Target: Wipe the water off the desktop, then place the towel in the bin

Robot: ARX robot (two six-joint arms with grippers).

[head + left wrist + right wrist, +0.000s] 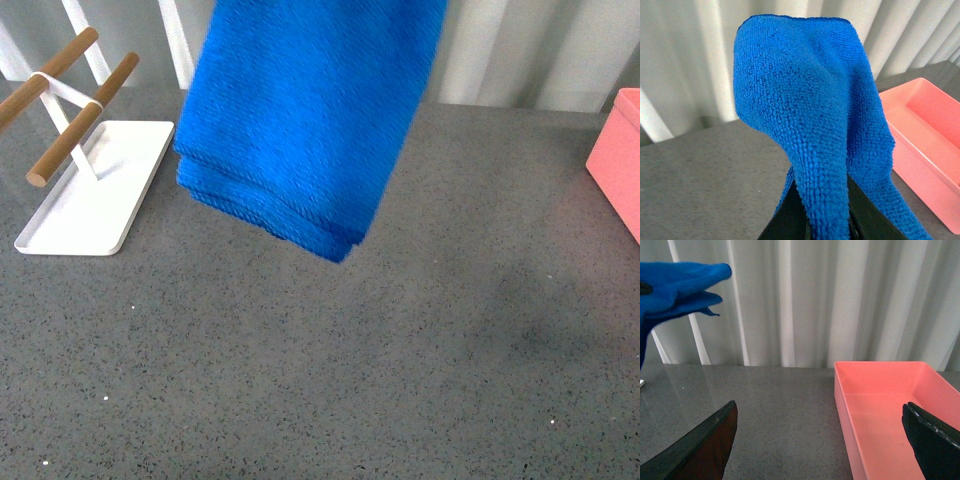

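Observation:
The blue towel (pixel 310 120) hangs in folded layers above the grey speckled desktop (pixel 330 370), clear of the surface. My left gripper (pixel 826 220) is shut on the towel (pixel 810 120), whose cloth rises between the black fingers (pixel 787 215) and hides the tips. The pink bin (pixel 620 165) stands at the far right edge of the front view, to the right of the towel; it is empty in the right wrist view (pixel 890 410). My right gripper (pixel 825 440) is open, wide apart, with one finger (pixel 935 445) over the bin. The towel (pixel 680 287) shows held high there.
A flat white tray (pixel 95 190) with wooden rods (pixel 85 120) on a white stand sits at the back left. White curtain folds (pixel 830 300) close the far side behind the desktop.

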